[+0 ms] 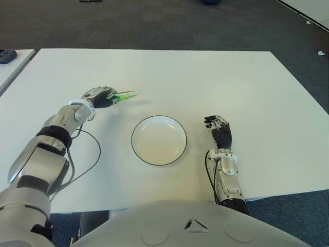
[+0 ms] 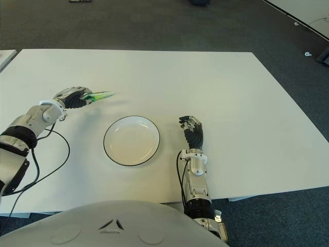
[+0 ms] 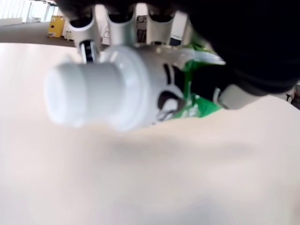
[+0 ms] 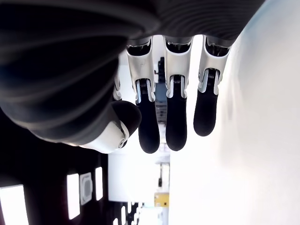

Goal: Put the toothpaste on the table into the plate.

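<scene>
1. I see the green-and-white toothpaste tube with its white screw cap gripped in my left hand, up and to the left of the plate; whether the tube clears the surface I cannot tell.
2. The left fingers are curled tight around the tube's cap end.
3. The round white plate with a thin dark rim sits empty at centre, nothing between it and the tube.
4. My right hand shows just right of the plate, fingers half curled and holding nothing.
5. The white surface stands over dark grey carpet.

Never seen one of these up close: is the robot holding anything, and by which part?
Yes. Its left hand holds the green toothpaste tube around its cap end; the flat end sticks out. The right hand holds nothing.
</scene>
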Robot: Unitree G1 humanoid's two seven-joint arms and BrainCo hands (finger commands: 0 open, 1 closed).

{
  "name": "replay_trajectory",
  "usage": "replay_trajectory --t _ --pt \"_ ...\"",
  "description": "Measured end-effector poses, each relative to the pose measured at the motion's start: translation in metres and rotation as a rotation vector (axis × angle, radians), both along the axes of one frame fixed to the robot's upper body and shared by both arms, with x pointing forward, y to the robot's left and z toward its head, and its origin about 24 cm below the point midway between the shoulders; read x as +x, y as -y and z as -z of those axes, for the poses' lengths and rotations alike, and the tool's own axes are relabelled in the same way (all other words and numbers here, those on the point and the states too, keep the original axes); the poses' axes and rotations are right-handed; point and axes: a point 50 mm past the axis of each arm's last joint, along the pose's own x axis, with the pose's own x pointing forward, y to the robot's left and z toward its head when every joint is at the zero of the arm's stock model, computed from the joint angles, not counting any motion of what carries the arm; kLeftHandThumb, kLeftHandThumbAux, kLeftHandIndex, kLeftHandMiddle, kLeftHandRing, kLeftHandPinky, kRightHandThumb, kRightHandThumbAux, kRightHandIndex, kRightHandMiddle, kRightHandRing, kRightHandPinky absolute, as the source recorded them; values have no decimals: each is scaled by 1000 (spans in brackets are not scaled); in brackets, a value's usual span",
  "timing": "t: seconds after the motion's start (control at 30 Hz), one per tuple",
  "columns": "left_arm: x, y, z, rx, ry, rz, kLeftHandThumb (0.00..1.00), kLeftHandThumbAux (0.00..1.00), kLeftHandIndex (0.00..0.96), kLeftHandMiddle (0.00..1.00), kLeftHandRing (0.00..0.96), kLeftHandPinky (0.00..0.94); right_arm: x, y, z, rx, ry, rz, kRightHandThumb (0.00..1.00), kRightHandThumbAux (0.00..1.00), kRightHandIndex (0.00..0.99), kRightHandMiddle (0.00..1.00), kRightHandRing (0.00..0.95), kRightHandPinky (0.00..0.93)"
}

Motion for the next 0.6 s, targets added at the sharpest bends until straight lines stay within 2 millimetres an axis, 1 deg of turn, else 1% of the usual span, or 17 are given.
replay_trajectory --t 0.37,0.6 --pt "6 3 -23 -94 112 30 714 710 438 796 803 775 2 -1 1 1 1 -10 707 730 426 447 422 426" --pt "5 6 -35 -131 170 66 714 710 439 800 806 778 2 -1 0 0 16 -12 707 729 427 461 435 429"
